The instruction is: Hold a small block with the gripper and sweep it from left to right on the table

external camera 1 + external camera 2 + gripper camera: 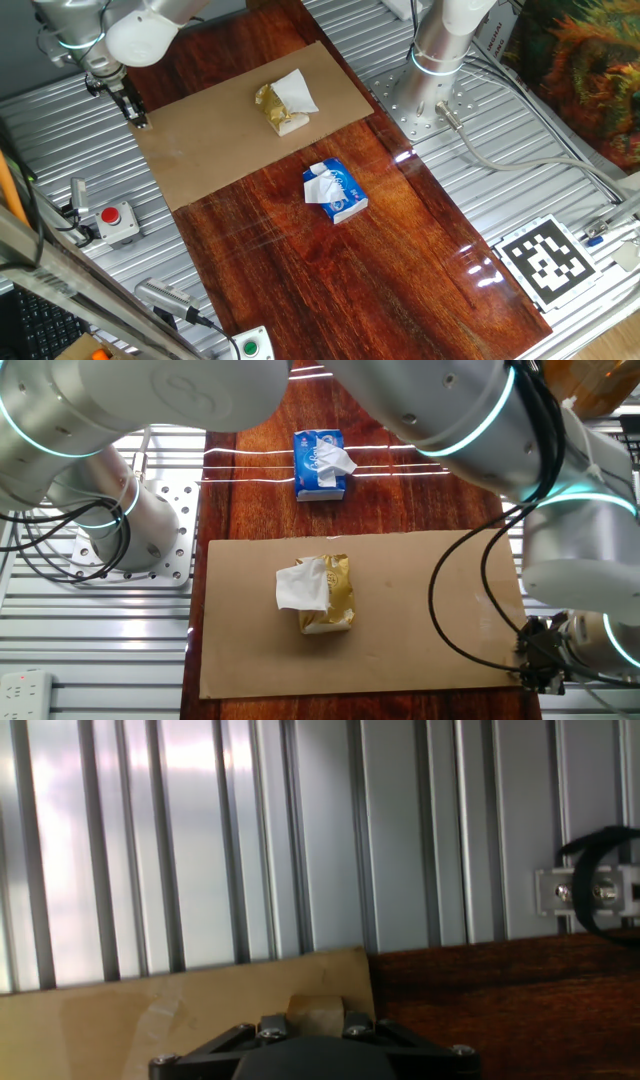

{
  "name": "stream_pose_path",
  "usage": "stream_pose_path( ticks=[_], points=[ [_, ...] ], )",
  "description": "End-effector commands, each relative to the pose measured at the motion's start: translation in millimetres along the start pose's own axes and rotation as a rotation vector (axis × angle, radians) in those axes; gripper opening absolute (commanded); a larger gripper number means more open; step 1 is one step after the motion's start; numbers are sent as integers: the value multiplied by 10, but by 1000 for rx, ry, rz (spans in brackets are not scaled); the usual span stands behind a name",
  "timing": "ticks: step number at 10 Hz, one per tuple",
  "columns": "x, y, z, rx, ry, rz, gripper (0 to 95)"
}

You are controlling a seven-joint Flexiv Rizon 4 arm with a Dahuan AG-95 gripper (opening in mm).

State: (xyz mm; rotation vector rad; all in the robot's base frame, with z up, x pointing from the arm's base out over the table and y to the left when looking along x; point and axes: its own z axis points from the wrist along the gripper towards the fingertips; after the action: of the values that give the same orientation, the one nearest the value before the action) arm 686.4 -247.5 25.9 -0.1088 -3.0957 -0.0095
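Lettering on the blue-and-white packet (336, 192) is too small to read. At the tan cardboard sheet's (230, 130) far-left corner on the glossy red-brown wooden surface (330, 280), the narrow black pincer (139, 118) is clenched on the tiny pale tan cube (316, 1014); a crumpled yellowish lump (328, 596) lies mid-sheet.

Table (330, 270): glossy dark red-brown wood, glare streaks. Cardboard sheet (220, 130): matt tan, smooth. Ribbed surround (500, 190): brushed silver metal. Gripper (140, 120): matt black, likely plastic or metal. Small block (318, 1014): dull pale tan. Packet (337, 190): shiny blue-and-white wrapper. Crumpled lump (330, 595): shiny yellowish wrap with white paper.
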Motion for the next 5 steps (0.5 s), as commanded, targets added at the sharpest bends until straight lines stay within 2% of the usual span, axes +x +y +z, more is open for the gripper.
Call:
stream_pose_path(
  ticks=[1,5],
  points=[
    [19,3,8,4,-4,-2,190],
    [60,-6,26,4,-4,-1,190]
  ],
)
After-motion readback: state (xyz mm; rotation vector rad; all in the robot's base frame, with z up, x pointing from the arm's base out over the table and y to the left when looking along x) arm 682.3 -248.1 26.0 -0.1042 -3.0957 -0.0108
